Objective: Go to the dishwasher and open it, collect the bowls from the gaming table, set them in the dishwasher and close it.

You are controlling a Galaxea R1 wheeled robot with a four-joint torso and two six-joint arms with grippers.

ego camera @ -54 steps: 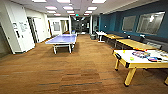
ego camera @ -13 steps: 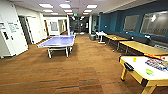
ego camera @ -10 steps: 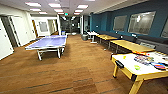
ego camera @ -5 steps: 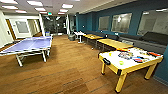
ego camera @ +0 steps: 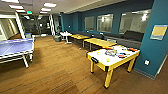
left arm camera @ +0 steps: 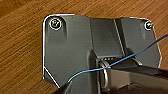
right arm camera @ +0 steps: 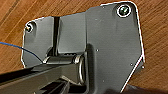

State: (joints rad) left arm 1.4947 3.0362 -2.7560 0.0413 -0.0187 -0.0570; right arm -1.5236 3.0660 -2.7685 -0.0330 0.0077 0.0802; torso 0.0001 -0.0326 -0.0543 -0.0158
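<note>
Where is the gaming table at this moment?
In the head view, the gaming table stands on the right, beside the teal wall, just in front of a yellow-topped table.

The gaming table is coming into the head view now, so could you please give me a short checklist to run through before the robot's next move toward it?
1. Gaming table in sight: ok, white top and yellow legs, to the right ahead.
2. Floor path to it: ok, the wooden floor between robot and table shows no obstacle.
3. Bowls located: cannot tell, several small items lie on the top, too blurred to name.
4. Side clearance: ok, the blue table-tennis table stands well off to the left.
5. Far side of the table: not ok for approach, it stands close to the teal wall.
6. Jaws ready: cannot tell from the wrist views.
</note>
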